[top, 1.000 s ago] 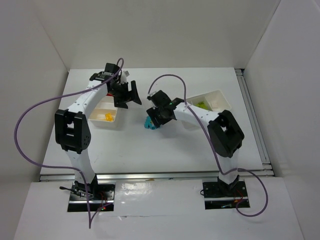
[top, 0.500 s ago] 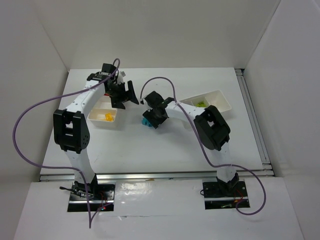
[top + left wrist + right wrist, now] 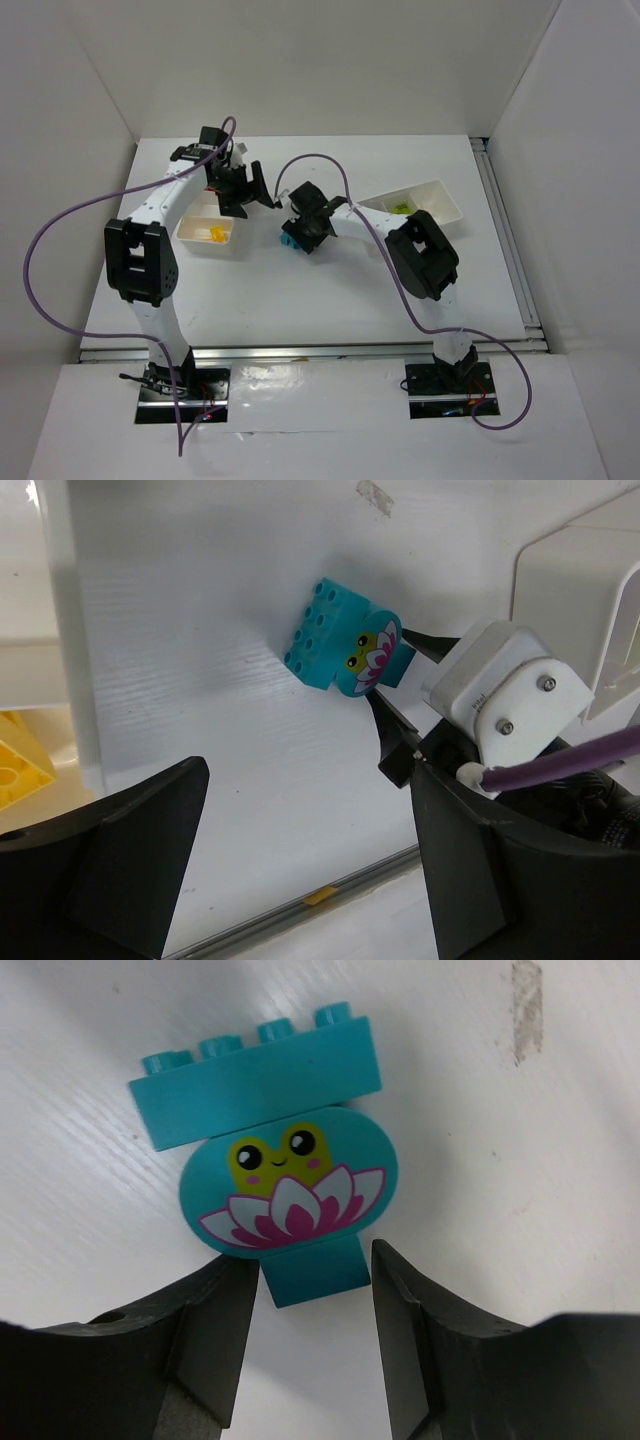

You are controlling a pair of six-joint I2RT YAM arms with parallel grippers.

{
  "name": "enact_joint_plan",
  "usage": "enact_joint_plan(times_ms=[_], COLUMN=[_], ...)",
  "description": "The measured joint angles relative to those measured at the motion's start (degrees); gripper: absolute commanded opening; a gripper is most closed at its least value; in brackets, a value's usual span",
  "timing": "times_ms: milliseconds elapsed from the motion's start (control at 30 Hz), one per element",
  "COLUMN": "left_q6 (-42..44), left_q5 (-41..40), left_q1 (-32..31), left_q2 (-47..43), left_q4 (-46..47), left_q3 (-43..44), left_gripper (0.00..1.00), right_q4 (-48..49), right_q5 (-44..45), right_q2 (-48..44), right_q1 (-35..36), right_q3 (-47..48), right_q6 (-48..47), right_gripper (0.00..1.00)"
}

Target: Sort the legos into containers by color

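Between the left tray (image 3: pixel 208 240) and the right tray (image 3: pixel 432 192), over the table (image 3: pixel 300 300), a cyan brick (image 3: pixel 290 1180) with a frog picture is between the right fingers (image 3: pixel 210 1340); the left fingers (image 3: pixel 110 850) are spread wide apart close by

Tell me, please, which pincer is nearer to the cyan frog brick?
Right. The right pincer is part open around the lower end of the cyan frog brick. The left pincer hangs open and apart from it, farther back and to its left.

— What's on your table (image 3: pixel 330 290)?
— A left tray (image 3: pixel 205 251) and a right tray (image 3: pixel 436 200), well apart. Between them my cyan brick (image 3: pixel 270 1075) lies on the white top, near a scuff (image 3: pixel 527 1010).
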Motion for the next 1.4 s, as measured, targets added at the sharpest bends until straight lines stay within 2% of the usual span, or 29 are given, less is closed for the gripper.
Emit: enact_joint_plan(times_ms=[233,333,367,400,533,667,833,1000,1200,1400], left_q6=[0.1,0.1,0.2,0.2,0.3,1.7,3.4,4.4,1.9,-1.9], left_q5=[-0.1,-0.2,-0.2,-0.2,0.0,2.4,10.2,18.8,27.8,32.3], left_q1=[2.2,2.6,2.6,2.6,2.6,2.6,2.5,1.1,-0.3,-0.1], left_q2=[0.0,0.0,0.0,0.0,0.0,0.1,0.1,0.5,0.7,0.7], left_q4=[-0.7,-0.7,-0.7,-0.7,-0.7,-0.9,-0.5,1.5,11.0,18.7], left_q3=[0.0,0.0,0.0,0.0,0.0,0.2,0.3,0.3,-3.8,-7.4], left_gripper=[0.93,0.93,0.93,0.93,0.94,0.95,0.96,0.98,0.98,0.96], right_q4=[0.6,0.7,0.7,0.6,0.7,1.9,1.7,2.4,2.0,1.5], right_q5=[-3.4,-3.5,-3.4,-3.3,-3.0,-2.2,-1.7,-1.9,-1.4,-1.3], right_q2=[0.0,0.0,0.0,0.0,-0.3,-5.0,-17.9,-29.1,-31.8,-31.8], right_q1=[0.1,0.1,0.1,0.1,0.1,0.1,0.1,0.1,0.2,0.3], right_q3=[0.0,0.1,0.1,0.2,0.8,-3.7,-10.6,-12.3,-12.4,-13.2], right_q6=[-1.3,-1.3,-1.1,-1.0,0.4,2.7,5.4,7.9,9.4,10.1], right_gripper=[0.55,0.44,0.38,0.22,0.02,0.02,0.02,0.02,0.02,0.02])
